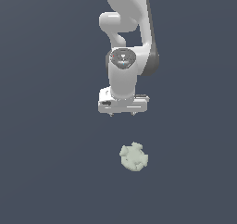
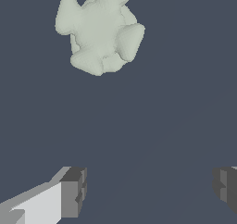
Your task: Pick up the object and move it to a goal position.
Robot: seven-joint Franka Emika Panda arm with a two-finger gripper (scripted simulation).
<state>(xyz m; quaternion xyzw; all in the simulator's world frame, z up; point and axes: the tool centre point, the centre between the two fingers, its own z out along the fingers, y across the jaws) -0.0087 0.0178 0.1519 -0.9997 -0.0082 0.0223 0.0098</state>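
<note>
A simulated test scene rather than a real room: a flat, featureless dark blue-grey ground [image 1: 51,172] fills both views, and the white arm [image 1: 127,42] shows smooth, untextured rendered surfaces.

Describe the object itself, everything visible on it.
The object is a small pale grey-green lump, roundish, with blunt knobs and notches around its edge. The surface looks matte and uniform, with no markings. It lies flat on the dark grey floor, nothing touching it. The open end effector is apart from it and not yet around it.
</note>
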